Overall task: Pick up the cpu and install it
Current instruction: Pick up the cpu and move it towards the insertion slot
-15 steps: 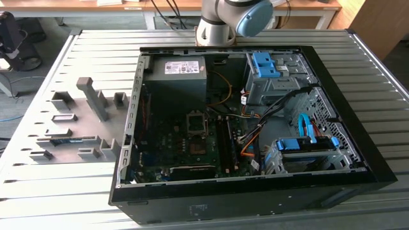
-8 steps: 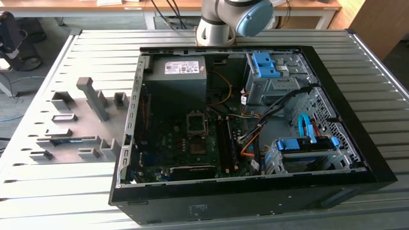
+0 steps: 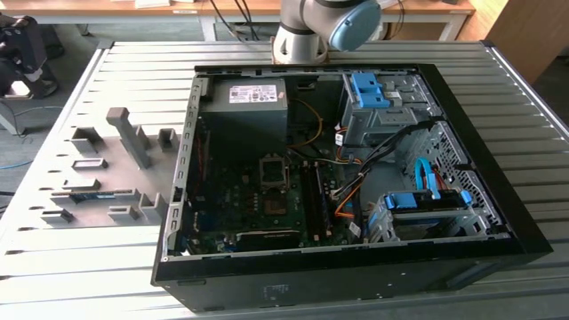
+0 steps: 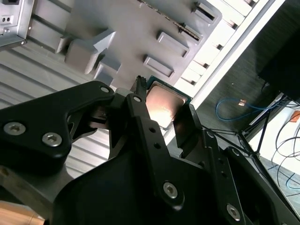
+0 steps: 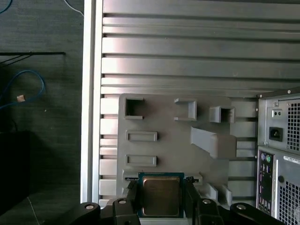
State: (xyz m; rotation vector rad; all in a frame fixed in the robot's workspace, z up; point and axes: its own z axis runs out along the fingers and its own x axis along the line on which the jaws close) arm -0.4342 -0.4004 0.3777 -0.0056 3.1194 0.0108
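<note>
The gripper (image 5: 161,201) has its fingers (image 5: 132,196) clamped on two opposite edges of the cpu (image 5: 161,190), so the chip sits flat and its pins stay untouched. It hangs over the grey fixture tray (image 5: 164,117). Toward the exterior view's right, the open computer case (image 3: 498,220) leaves the motherboard (image 3: 258,207) reachable from above, though cables (image 3: 356,180) crowd just beside it.

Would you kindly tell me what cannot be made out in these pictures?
cpu: edges partly hidden by the gripper in both wrist views; underside faces away.
Socket: too small in the exterior view to tell whether it is open.
Arm: cut off by the exterior view's top edge.
</note>
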